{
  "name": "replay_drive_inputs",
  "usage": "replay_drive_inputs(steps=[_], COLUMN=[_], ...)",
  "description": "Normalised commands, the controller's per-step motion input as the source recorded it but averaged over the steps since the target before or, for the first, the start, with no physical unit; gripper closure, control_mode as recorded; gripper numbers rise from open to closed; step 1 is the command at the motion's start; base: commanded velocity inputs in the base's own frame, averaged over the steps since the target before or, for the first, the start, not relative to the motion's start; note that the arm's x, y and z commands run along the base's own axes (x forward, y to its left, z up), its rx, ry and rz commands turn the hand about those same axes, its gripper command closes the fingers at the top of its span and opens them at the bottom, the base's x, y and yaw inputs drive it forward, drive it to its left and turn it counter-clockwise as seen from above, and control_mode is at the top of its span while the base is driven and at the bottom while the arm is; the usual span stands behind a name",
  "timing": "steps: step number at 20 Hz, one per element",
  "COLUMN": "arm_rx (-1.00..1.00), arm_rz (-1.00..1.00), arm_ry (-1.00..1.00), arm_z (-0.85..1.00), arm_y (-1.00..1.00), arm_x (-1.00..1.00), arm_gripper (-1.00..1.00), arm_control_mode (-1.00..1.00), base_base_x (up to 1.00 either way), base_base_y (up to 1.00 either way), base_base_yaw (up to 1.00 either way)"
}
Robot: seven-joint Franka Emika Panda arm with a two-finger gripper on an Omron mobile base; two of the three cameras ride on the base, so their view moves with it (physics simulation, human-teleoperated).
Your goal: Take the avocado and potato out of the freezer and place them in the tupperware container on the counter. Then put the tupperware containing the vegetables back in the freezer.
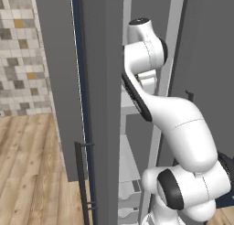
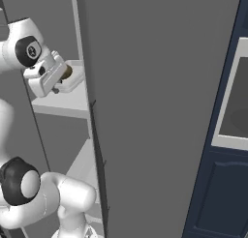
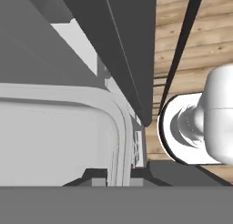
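Observation:
The freezer (image 1: 100, 82) is a tall grey cabinet with its narrow compartment open. My arm reaches inside at upper-shelf height. In the right base view my gripper (image 2: 57, 87) is shut on the near wall of the tupperware container (image 2: 75, 80), which sits just over a pale shelf (image 2: 63, 105). A brown lump in it looks like the potato (image 2: 66, 71). The avocado is hidden. In the hand view the tupperware container's rim (image 3: 122, 127) runs between my fingertips (image 3: 96, 178), and its pale floor spreads to the left. The counter is out of view.
The freezer door's edge (image 1: 81, 59) with its dark handle (image 1: 81, 183) stands left of the arm. A grey door panel (image 2: 155, 111) rises right of the compartment, with a navy cabinet (image 2: 218, 188) beyond. Lower shelves (image 1: 130, 167) and wooden floor (image 1: 32, 164) lie below.

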Motion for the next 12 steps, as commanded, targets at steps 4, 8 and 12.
replay_drive_inputs(steps=[4, 8, 12], arm_rx=[0.00, 0.00, 0.00], arm_rz=[0.00, 0.00, 0.00], arm_ry=[0.00, 0.00, 0.00], arm_z=[-0.21, -0.30, -0.22], arm_y=[0.00, 0.00, 0.00], arm_x=[0.26, 0.27, 0.31], arm_gripper=[1.00, 1.00, 1.00], arm_control_mode=[-1.00, -1.00, -1.00], base_base_x=[0.00, 0.00, 0.00], base_base_y=[0.00, 0.00, 0.00], base_base_yaw=[0.00, 0.00, 0.00])
